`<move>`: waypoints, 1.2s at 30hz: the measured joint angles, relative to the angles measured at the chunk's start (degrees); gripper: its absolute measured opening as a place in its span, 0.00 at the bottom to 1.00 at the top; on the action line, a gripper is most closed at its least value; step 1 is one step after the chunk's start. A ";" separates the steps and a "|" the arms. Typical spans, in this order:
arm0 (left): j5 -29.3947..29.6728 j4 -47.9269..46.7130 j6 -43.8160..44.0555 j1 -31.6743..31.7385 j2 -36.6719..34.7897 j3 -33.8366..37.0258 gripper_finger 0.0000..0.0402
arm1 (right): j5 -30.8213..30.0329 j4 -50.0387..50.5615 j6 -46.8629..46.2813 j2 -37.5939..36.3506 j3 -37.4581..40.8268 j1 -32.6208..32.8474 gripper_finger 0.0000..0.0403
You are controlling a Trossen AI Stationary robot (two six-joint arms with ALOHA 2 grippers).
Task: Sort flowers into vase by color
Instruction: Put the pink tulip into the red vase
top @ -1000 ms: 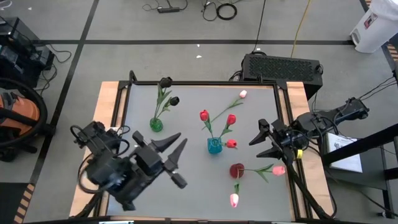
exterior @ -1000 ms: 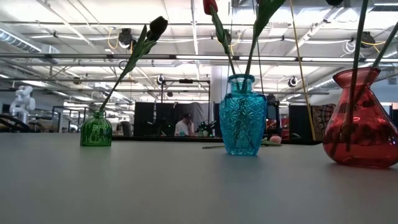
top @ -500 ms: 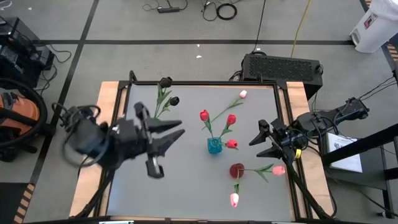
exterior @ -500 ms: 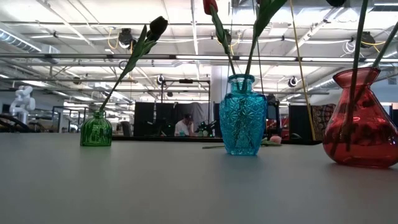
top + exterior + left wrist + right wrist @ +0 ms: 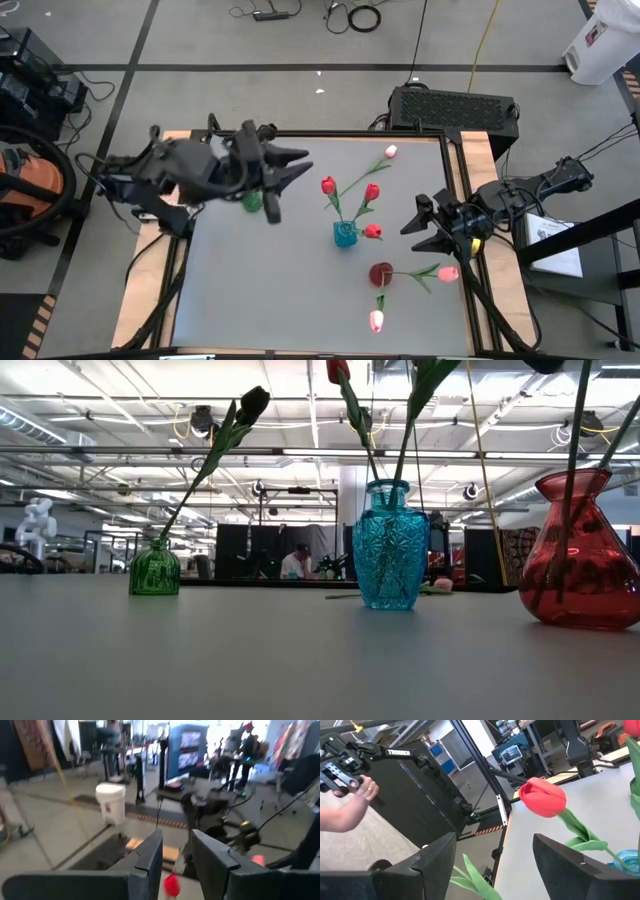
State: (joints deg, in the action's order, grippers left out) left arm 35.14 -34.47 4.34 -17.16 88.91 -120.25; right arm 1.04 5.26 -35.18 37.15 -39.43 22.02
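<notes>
My left pincer [image 5: 290, 167], partly open and empty, hangs above the small green glass vase [image 5: 154, 568], aimed at the loose pink tulip [image 5: 389, 152] beyond.

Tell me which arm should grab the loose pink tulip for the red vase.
Probably right. The open right gripper sits between the tulip and the red vase. The left gripper is over by the green vase.
</notes>
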 joint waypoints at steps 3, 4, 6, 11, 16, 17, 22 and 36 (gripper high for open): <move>-2.94 -4.91 3.47 4.41 -0.34 0.00 0.27 | 0.00 0.39 -0.86 0.00 0.00 -0.01 0.64; -3.94 -6.45 4.75 5.83 -0.35 0.00 0.27 | -0.01 0.59 -1.26 0.00 0.01 0.00 0.64; -6.22 -8.96 7.11 8.51 -0.33 0.00 0.27 | -1.00 1.14 -1.93 0.00 -0.01 0.00 0.64; -11.12 -11.71 9.79 14.33 -0.27 0.00 0.27 | -4.03 2.36 -2.27 0.00 -0.01 -0.02 0.64; -14.10 -11.77 10.38 19.34 -0.27 0.00 0.27 | -5.82 3.45 -3.22 0.00 -0.01 -0.02 0.64; -14.13 -11.86 10.38 20.26 -0.27 0.00 0.27 | -6.35 3.45 -3.28 0.00 -0.01 -0.04 0.64; -14.15 -15.36 10.44 24.71 -0.26 0.00 0.27 | -11.88 3.52 -4.69 -0.36 -0.01 -0.09 0.64; -14.02 -19.35 17.84 27.42 -0.22 0.00 0.27 | -31.43 4.54 -17.03 -2.61 -0.01 -9.45 0.64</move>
State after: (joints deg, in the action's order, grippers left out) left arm 21.12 -53.82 22.18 10.26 88.68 -120.25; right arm -30.40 9.80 -52.21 34.54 -39.44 12.57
